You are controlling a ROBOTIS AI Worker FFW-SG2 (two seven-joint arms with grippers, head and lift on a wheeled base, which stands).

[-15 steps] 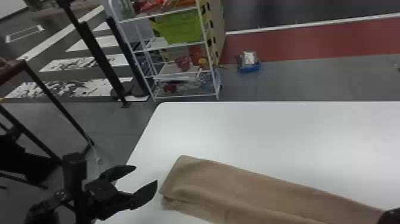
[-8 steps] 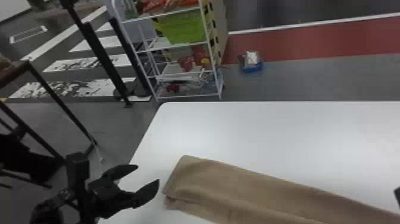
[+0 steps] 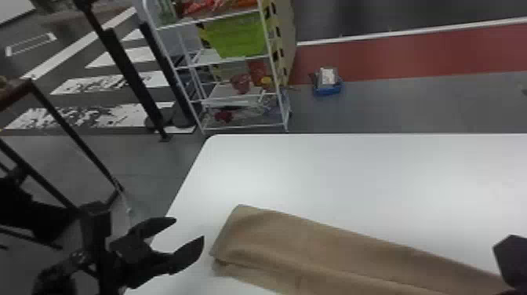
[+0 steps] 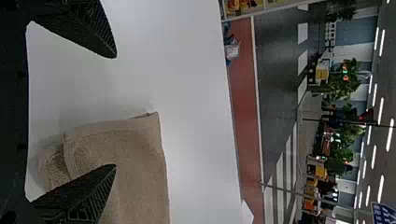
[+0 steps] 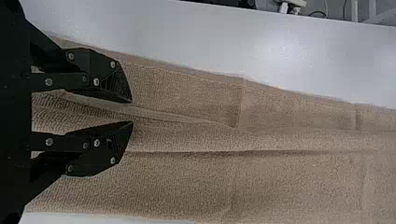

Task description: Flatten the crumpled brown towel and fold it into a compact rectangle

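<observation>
While the left claw (image 3: pixel 189 229) hangs released near 1 short end of the brown towel (image 3: pixel 313 243), its 2 fingers well apart, the right claw (image 3: pixel 511 261) is also released, parted over the cloth toward the other end. Folded lengthwise into a long strip with creases and a ridge, the towel slants across the white desk (image 3: pixel 353 176). Beyond stands a white rack (image 3: pixel 270 59) holding a green bin (image 3: pixel 239 35).
</observation>
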